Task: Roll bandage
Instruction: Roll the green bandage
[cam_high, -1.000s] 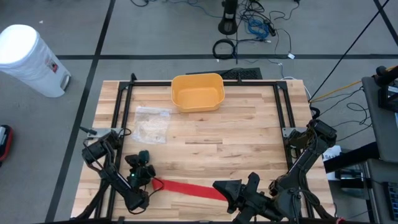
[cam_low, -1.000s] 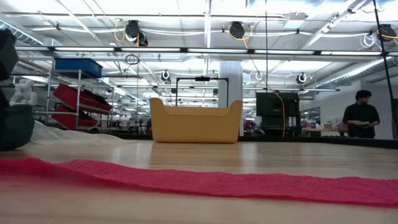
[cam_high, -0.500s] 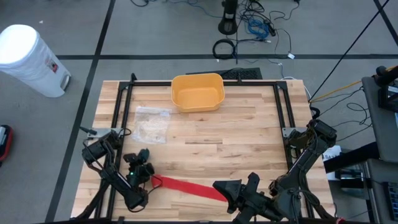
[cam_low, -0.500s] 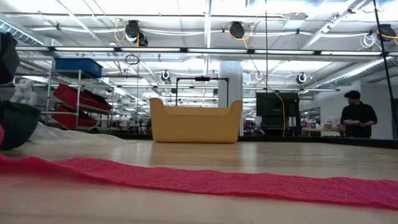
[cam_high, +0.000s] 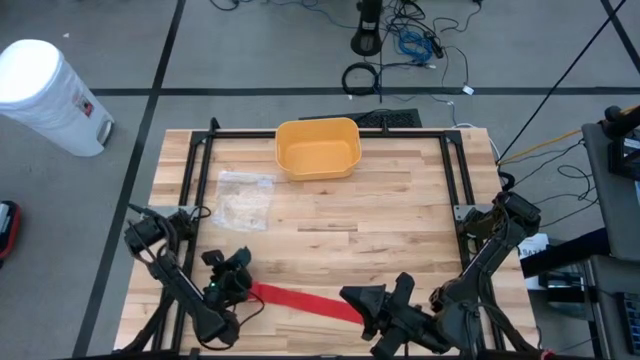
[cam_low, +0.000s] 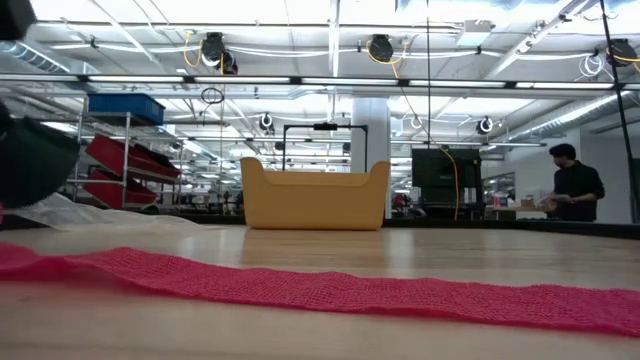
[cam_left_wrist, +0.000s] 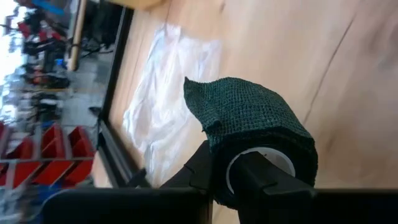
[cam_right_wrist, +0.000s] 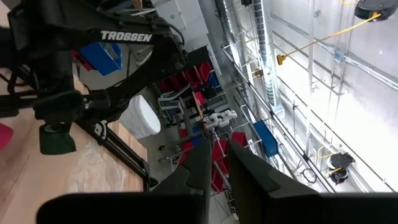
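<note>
A long red bandage strip (cam_high: 305, 300) (cam_low: 350, 290) lies flat on the wood table near its front edge. At its left end my left gripper (cam_high: 232, 272) (cam_left_wrist: 230, 174) is shut on a dark green bandage roll (cam_left_wrist: 255, 124) (cam_low: 30, 165) with a white core, held above the table. A loose flap (cam_left_wrist: 202, 93) stands off the roll. My right gripper (cam_high: 365, 300) (cam_right_wrist: 216, 158) hovers shut over the strip's right end, raised and pointing about level toward the left arm. Nothing shows between its fingers. My left gripper holds the green roll by its wall beside the white core (cam_left_wrist: 273, 163). One finger (cam_left_wrist: 202, 168) is on the roll's outer side, the other (cam_left_wrist: 261, 183) lies over the open core end; whether it reaches inside I cannot tell. The roll is lifted clear of the table.
A yellow bin (cam_high: 318, 148) stands at the table's far edge, and a clear plastic bag (cam_high: 243, 197) lies at the left. Black frame rails (cam_high: 198, 170) run along the table's sides. A person (cam_low: 572, 185) stands far off in the room behind.
My left gripper has risen with the green roll, which sat low by the table a second ago and now hangs clear of it. The red strip stays flat on the table.
</note>
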